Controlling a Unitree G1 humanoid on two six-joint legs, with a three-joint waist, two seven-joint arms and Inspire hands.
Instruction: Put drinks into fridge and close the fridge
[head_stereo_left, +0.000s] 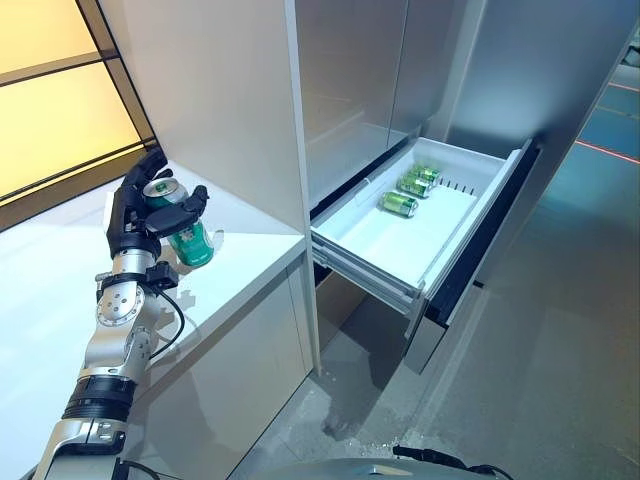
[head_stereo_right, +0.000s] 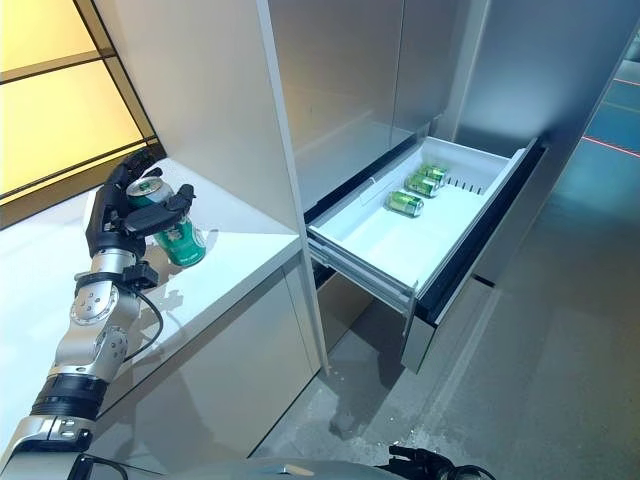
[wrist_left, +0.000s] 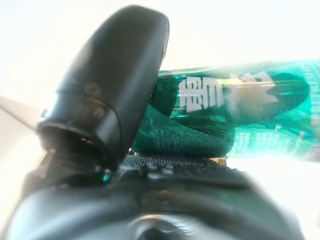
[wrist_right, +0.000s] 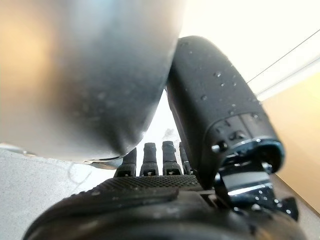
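Green and glossy, the drink can (head_stereo_left: 186, 232) sits within the left hand (head_stereo_left: 140, 212) at the left of the frame, fingers and thumb still open round its thin metal wall, silver lid up and leaning a little, on the smooth white tabletop (head_stereo_left: 240, 235). At the right of centre the fridge drawer (head_stereo_left: 395, 245) stands pulled out, a shallow white plastic tray with a dark front panel, and three more green cans (head_stereo_left: 412, 186) lie on their sides near its back. Between can and drawer rises a flat grey cabinet panel (head_stereo_left: 225, 100), so swinging across could, I judge, clip the can against its edge. The wall of the can is slick and rounded, and the thumb crosses it at only one narrow band, so it might slip or turn as the hand closes; released carelessly, a cylinder could roll into the others. The right hand (wrist_right: 150, 200) shows in its own wrist view and at the bottom edge of both eye views, fingers fairly straight and holding nothing.
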